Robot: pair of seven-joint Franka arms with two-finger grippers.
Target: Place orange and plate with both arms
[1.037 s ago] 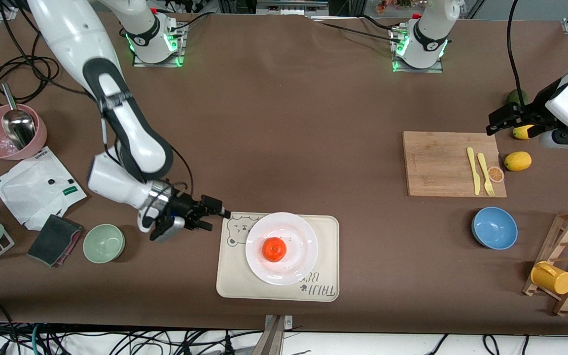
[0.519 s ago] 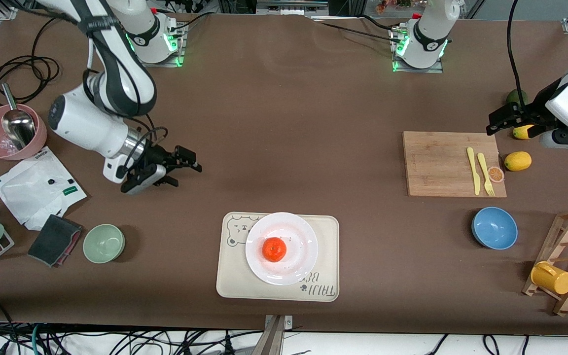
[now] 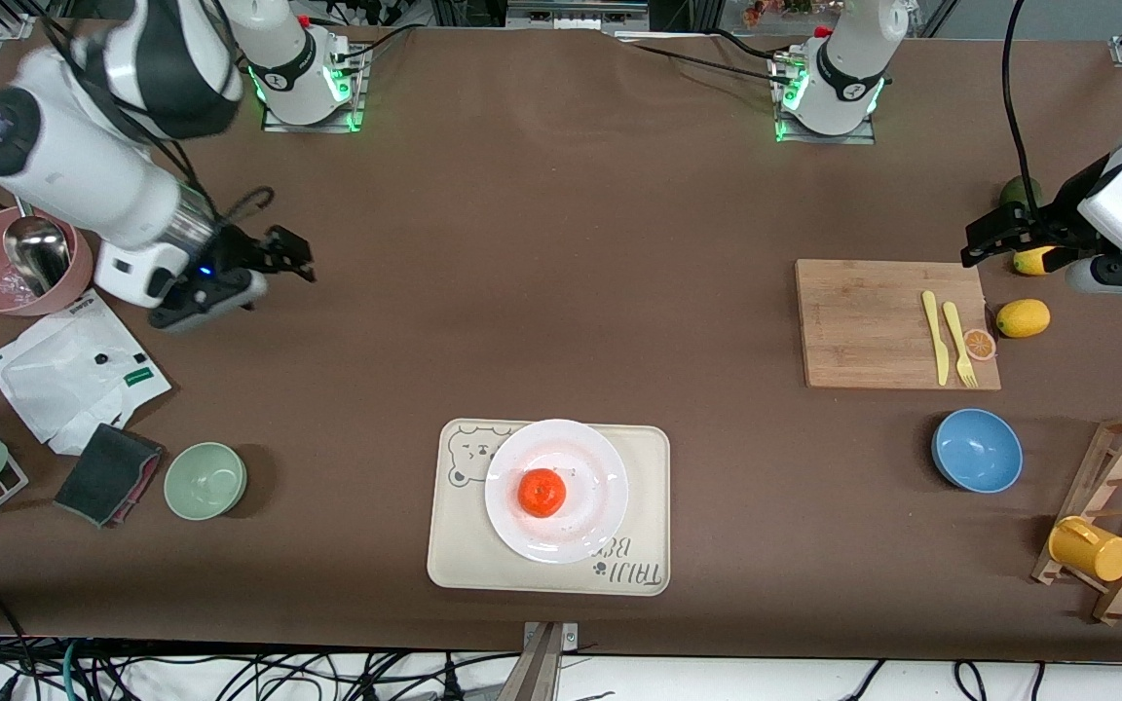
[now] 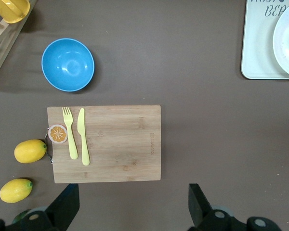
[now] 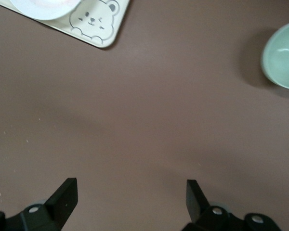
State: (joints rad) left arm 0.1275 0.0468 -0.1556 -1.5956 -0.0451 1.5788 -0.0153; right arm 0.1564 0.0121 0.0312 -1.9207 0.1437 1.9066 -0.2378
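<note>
Well clear of both grippers, the orange point(image 3: 542, 492) sits on the plate point(image 3: 595, 462) — right gripper point(image 3: 280, 261) and left gripper point(image 3: 982, 239) spread wide, empty, over bare table.

Upside-down lettering printed along the tray point(image 3: 639, 506) edge nearest the front camera, only partly legible: "BE" in the left wrist view. Bear face drawn in one corner. Nothing else readable.

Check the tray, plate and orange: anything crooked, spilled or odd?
Nothing stands out. The small red-orange fruit sits upright near the middle of the round white plate, which lies flat within the beige rectangular bear tray. No spills visible.
</note>
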